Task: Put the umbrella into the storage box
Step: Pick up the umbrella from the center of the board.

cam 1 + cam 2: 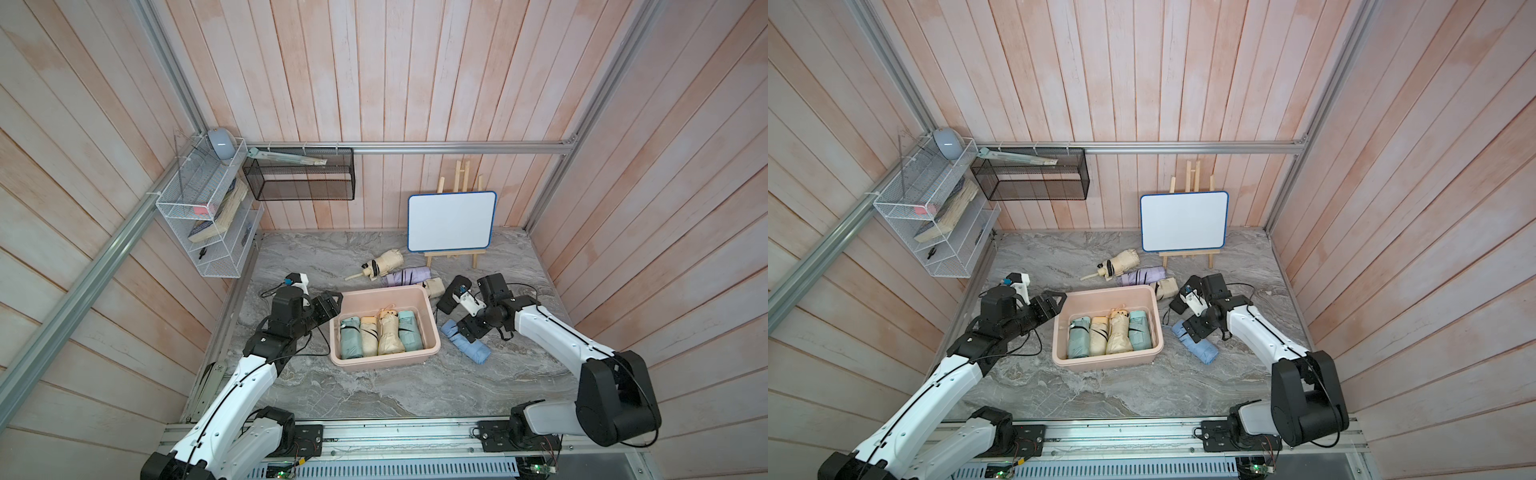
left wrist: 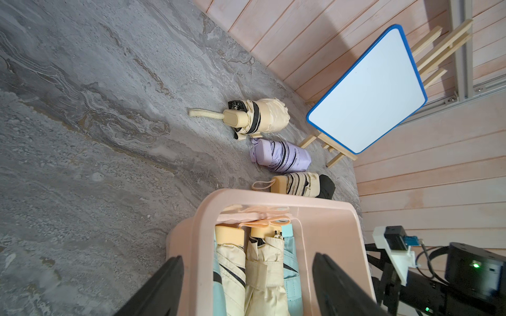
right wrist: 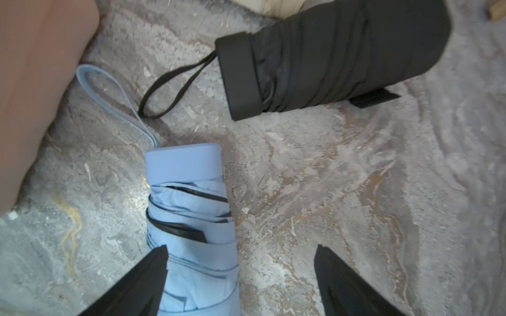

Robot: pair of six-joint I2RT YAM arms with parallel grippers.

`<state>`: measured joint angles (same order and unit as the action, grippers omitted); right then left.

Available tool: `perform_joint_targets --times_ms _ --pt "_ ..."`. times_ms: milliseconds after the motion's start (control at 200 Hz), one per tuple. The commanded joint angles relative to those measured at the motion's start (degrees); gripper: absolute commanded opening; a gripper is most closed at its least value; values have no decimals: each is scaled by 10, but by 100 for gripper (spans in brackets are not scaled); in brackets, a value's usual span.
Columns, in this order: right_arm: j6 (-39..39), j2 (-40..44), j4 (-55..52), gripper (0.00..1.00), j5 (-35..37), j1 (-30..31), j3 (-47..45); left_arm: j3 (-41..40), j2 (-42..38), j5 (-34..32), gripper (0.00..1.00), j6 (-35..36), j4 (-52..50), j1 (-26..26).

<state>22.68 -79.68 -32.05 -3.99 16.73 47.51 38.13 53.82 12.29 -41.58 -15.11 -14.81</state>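
The black umbrella (image 3: 342, 54) is shown unobstructed only in the right wrist view. The right gripper (image 3: 241, 247) is held over the blue umbrella (image 3: 191, 219), jaws apart.

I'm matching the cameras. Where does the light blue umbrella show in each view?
A top view: the light blue umbrella lies just right of the storage box.
A top view: same spot, right of the box.
Left wrist: not in it.
Right wrist: lower middle of the picture.
Shared landmark: the storage box, in all four views.
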Motion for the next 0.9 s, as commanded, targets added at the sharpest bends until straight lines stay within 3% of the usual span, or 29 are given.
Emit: perform_joint_targets --times_ms 0,310,665,745,895 --pt "26 -10 0 90 -19 12 -15 -6 -7 11 80 6 14 4" --pt "18 -25 14 90 -42 31 -41 10 -2 17 80 16 0 9" --pt "18 -41 31 86 -14 50 -64 9 -4 -12 80 -9 -37 10" --pt "14 -49 34 82 -12 52 -62 10 -5 -14 80 -10 -42 11" --pt "7 -57 39 64 -19 54 -65 10 -6 -16 79 -10 -43 10"
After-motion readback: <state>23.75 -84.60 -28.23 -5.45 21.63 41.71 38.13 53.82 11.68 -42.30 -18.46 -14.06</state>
